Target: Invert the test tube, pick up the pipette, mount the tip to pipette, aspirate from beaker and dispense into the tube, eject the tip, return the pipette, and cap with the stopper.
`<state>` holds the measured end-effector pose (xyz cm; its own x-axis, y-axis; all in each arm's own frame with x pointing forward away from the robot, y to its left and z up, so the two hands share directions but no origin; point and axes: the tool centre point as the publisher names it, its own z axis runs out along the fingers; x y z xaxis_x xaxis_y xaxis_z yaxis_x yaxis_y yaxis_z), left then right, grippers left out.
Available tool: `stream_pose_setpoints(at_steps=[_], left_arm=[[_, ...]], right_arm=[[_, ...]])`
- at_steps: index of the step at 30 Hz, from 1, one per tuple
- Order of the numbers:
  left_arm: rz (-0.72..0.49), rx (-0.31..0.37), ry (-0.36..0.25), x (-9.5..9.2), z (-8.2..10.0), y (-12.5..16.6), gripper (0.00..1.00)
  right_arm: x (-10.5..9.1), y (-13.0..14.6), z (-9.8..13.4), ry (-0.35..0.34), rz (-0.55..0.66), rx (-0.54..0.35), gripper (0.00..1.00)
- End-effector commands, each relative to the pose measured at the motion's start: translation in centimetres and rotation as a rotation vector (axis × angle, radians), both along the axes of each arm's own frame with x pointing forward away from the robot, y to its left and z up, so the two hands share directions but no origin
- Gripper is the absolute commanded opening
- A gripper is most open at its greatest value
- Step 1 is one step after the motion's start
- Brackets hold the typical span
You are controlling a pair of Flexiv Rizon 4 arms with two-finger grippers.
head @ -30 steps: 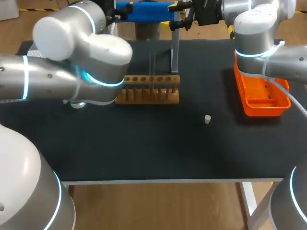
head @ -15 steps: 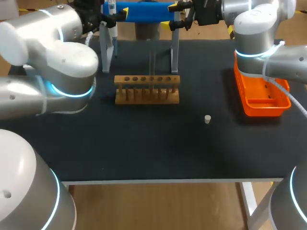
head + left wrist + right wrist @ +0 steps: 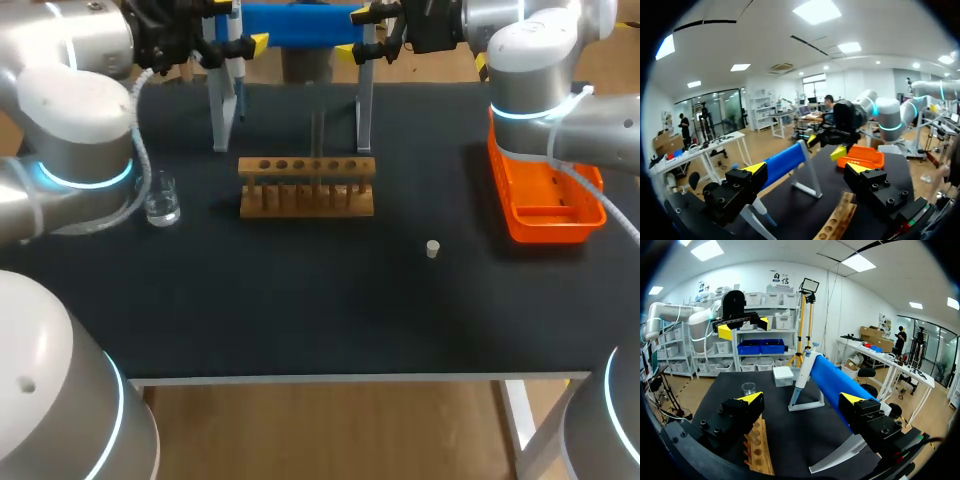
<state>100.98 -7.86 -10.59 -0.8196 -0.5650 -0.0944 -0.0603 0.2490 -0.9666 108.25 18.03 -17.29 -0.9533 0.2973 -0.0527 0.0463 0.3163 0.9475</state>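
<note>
The left end effector (image 3: 805, 170) stands wide open and holds nothing. The blue bar of the pipette stand (image 3: 785, 161) lies just ahead of it, and the pipette (image 3: 761, 211) hangs from that stand just beneath one finger. The right end effector (image 3: 801, 399) is also spread wide and empty, facing the bar's other end.

Seen from the head view, both hover at the far edge of the surface (image 3: 300, 310), the left at about 11 o'clock from the wooden rack (image 3: 307, 187) and the right at about 1 o'clock. The stand rises at the rack's 12 o'clock. A thin clear test tube (image 3: 318, 132) stands upright in the rack. The beaker (image 3: 162, 200) sits at the rack's 9 o'clock, near the left arm. The small stopper (image 3: 432, 248) lies alone at 4 o'clock, well apart from the rack. The orange tray (image 3: 520, 225) rests at 3 o'clock, under the right arm.
</note>
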Motion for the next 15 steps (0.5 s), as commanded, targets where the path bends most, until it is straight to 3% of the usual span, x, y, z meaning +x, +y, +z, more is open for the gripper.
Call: stream_pose_setpoints(at_steps=[1, 5, 15], left_arm=[[-0.39, -0.032, 0.078, -1.2, -1.1, 0.6, 1.0], [-0.418, -0.048, 0.076, -2.3, -2.3, 0.3, 1.0], [-0.439, 0.002, 0.084, -3.6, -5.2, -1.5, 1.0]], right_arm=[[0.0, 0.0, 0.1, 0.002, 0.001, -0.003, 1.0], [0.0, 0.0, 0.1, 0.002, 0.001, -0.003, 1.0], [0.0, 0.0, 0.1, 0.002, 0.001, -0.003, 1.0]])
